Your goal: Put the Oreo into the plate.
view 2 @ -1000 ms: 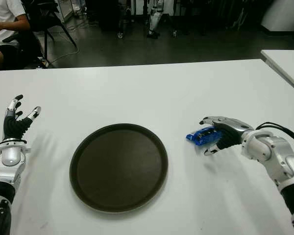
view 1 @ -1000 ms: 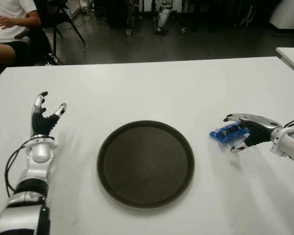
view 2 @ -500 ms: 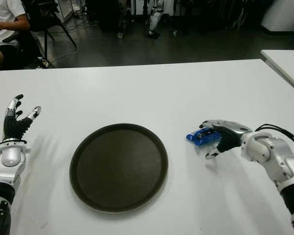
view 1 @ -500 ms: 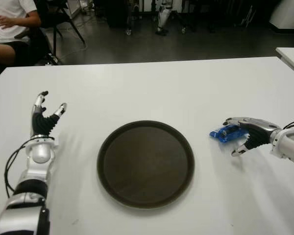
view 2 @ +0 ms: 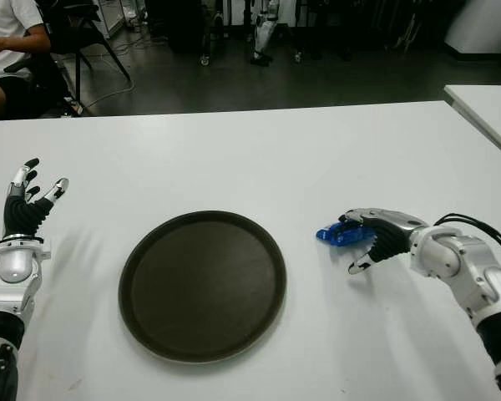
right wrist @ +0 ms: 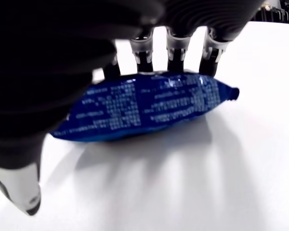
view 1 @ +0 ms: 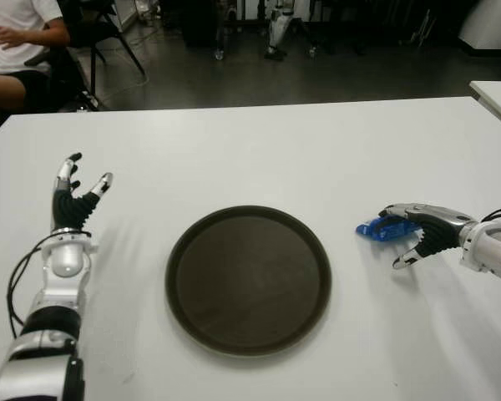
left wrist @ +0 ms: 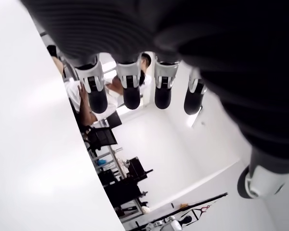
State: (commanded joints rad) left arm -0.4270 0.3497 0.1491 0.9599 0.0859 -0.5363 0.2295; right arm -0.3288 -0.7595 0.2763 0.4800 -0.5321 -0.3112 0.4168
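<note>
The Oreo, a blue packet [view 1: 377, 229], lies flat on the white table [view 1: 259, 150] to the right of the round dark plate [view 1: 248, 280], which holds nothing. My right hand [view 1: 394, 238] arches over the packet from the right. In the right wrist view its fingers [right wrist: 176, 48] come down behind the Oreo packet [right wrist: 149, 108], while the thumb [right wrist: 19, 187] hangs on the near side, apart from it. The hand has no grasp on the packet. My left hand [view 1: 75, 192] shows left of the plate, fingers spread and pointing up.
A person [view 1: 17, 42] sits on a chair beyond the table's far left corner. The corner of a second white table [view 1: 497, 92] shows at the far right. Chairs and equipment stand on the dark floor behind.
My right hand has dropped lower and flattened over the packet, its fingertips now down at the packet's far side. The packet and the plate have stayed put. The left hand has barely shifted.
</note>
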